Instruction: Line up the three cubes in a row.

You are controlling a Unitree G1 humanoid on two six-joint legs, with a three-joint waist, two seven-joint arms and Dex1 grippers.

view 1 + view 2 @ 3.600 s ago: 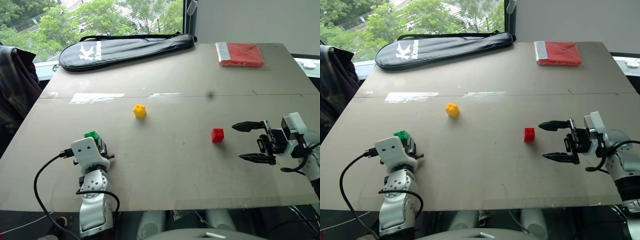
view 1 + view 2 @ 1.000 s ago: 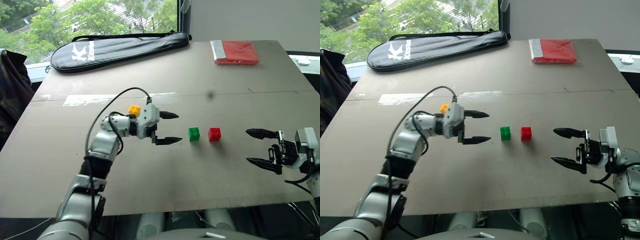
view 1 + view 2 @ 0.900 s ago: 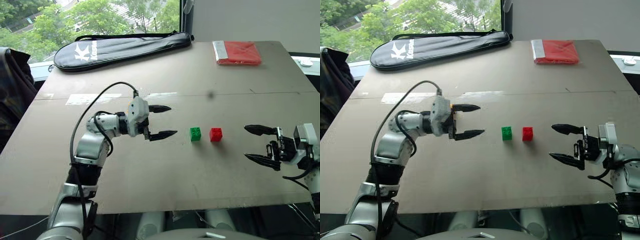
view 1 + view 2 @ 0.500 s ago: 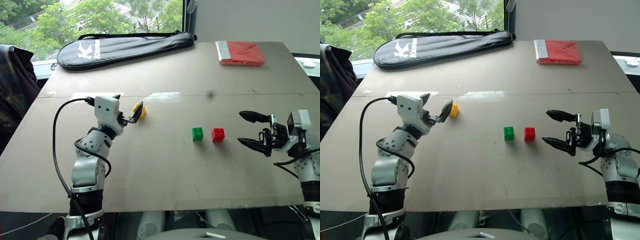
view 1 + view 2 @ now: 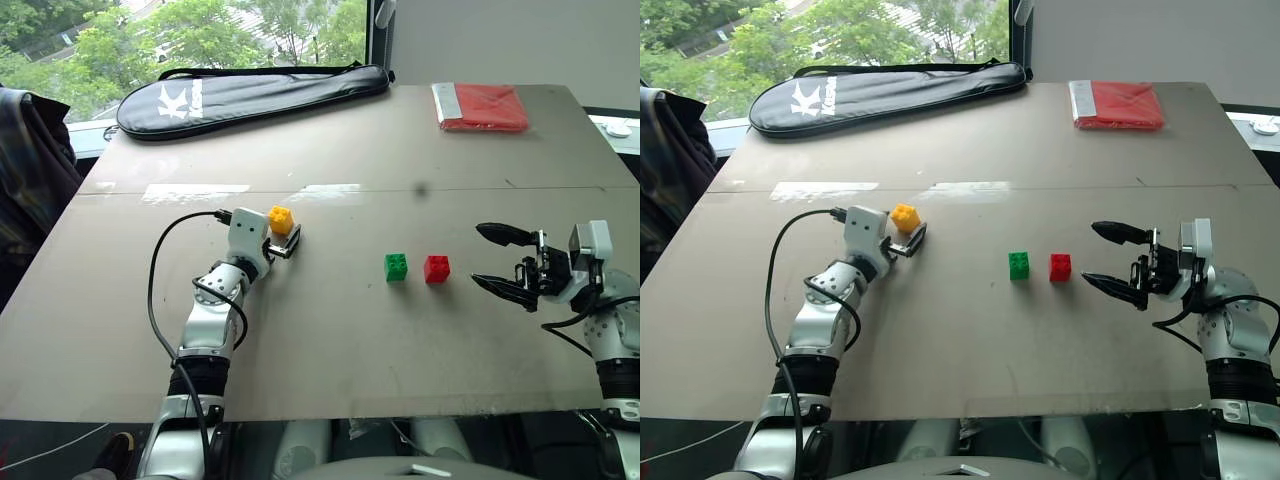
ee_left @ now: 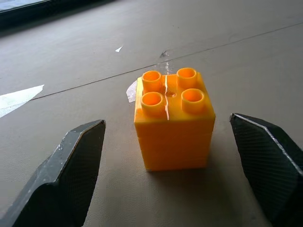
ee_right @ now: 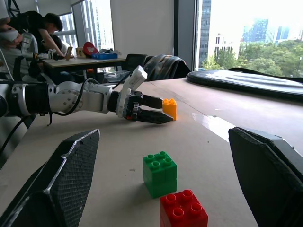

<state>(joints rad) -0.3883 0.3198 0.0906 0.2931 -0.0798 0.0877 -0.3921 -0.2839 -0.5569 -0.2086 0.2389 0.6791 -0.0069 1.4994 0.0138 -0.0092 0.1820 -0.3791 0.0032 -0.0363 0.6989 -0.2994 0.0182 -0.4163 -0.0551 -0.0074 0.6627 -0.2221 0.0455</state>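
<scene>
Step in hand: pickup of the third cube. The green cube (image 5: 396, 266) and the red cube (image 5: 436, 269) already sit just beside each other on the counter (image 5: 330, 340), forming two places of the row. The yellow cube (image 5: 281, 219) stands apart from them, further toward the robot's left and slightly farther from the robot.

Left claw (image 6: 170, 156): released, with one finger on each side of the yellow cube. The left wrist view shows clear gaps on both sides, so you have no contact yet.

Right claw (image 5: 497, 258): released and holding nothing, poised near the red cube on the robot's right.

Next move, as judged from this layout: clench the left claw on the yellow cube, centred on its side faces. Lift it, carry it toward the green cube, and set it down on the green cube's free side, in line with the other two. Avoid nudging the green cube on approach.
</scene>
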